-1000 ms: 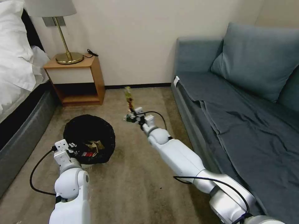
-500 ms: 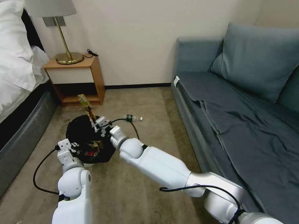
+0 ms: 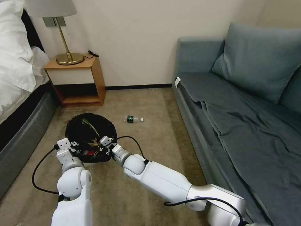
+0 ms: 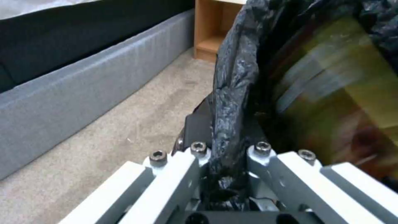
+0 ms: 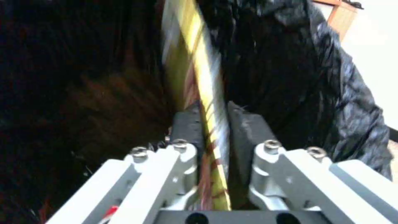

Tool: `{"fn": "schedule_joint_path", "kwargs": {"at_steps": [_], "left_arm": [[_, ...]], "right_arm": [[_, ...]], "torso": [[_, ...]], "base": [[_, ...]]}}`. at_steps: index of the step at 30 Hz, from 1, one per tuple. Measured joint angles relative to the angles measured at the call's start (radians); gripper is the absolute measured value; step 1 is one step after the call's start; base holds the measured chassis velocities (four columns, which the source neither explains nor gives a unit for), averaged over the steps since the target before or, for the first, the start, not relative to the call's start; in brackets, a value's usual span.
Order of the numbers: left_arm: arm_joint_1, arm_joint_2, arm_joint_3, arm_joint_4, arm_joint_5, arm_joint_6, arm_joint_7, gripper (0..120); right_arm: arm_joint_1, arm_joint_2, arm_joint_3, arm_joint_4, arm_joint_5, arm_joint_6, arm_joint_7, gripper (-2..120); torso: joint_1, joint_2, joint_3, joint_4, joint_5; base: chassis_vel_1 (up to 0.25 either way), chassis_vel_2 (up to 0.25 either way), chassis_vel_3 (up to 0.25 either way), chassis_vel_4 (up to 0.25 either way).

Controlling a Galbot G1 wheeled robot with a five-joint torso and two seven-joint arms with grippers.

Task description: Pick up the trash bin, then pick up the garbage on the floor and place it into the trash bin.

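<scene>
Where a second ago the gold snack wrapper (image 5: pixel 203 93) stood high in the air over by the sofa side, it has now been carried across and lowered into the trash bin (image 3: pixel 91 138), and it is just being let go: the right tool (image 5: pixel 211 124) is opening around its lower end, the strip running straight out ahead of the pads into the black liner (image 5: pixel 298 68). That makes this piece all but delivered; only the end of the release looks to be left. The left tool (image 4: pixel 226 149) is clamped on a fold of the liner at the bin's near rim, holding the bin between the two arms.

Beyond the right tool, further out on the carpet (image 3: pixel 147 103), the small clear bottle (image 3: pixel 134 119) lies on its side, well apart from the bin, so the task is not finished.

From the head view the right tool sits at the rim and the wrapper is a faint streak inside; the right wrist view shows it still between the pads. The left wrist view shows the liner bunched between its pads.
</scene>
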Motion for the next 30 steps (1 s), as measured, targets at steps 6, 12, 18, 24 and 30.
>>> {"fn": "schedule_joint_path", "kwargs": {"at_steps": [6, 12, 18, 24, 30], "left_arm": [[-0.003, 0.0, 0.001, 0.013, 0.002, -0.001, 0.0, 4], [-0.008, 0.0, -0.007, 0.023, -0.011, 0.0, 0.004, 4], [-0.018, 0.022, -0.006, 0.037, -0.088, 0.039, 0.014, 4], [-0.004, 0.043, 0.001, 0.036, -0.089, 0.04, 0.088, 4], [0.0, 0.072, -0.006, 0.018, -0.098, 0.046, 0.139, 4]], "right_arm": [[-0.001, -0.01, 0.009, 0.034, 0.001, -0.011, 0.0, 42], [-0.008, -0.053, 0.098, 0.096, -0.002, -0.012, 0.026, 64], [-0.078, -0.187, 0.375, 0.278, 0.017, -0.077, 0.09, 89], [-0.23, -0.256, 0.636, 0.359, -0.021, -0.023, 0.058, 99], [-0.462, -0.257, 0.846, 0.411, -0.075, 0.101, 0.01, 100]], "torso": [[0.0, 0.0, 0.0, 0.0001, 0.0], [0.0, 0.0, 0.0, 0.0003, 0.0001], [0.0, 0.0, 0.0, -0.0006, 0.0002], [0.0, 0.0, 0.0, -0.0002, 0.0002], [0.0, 0.0, 0.0, -0.0004, 0.0003]], "base": [[0.0, 0.0, 0.0, 0.0], [0.0, 0.0, 0.0, 0.0], [0.0, 0.0, 0.0, 0.0], [0.0, 0.0, 0.0, 0.0], [0.0, 0.0, 0.0, 0.0]]}}
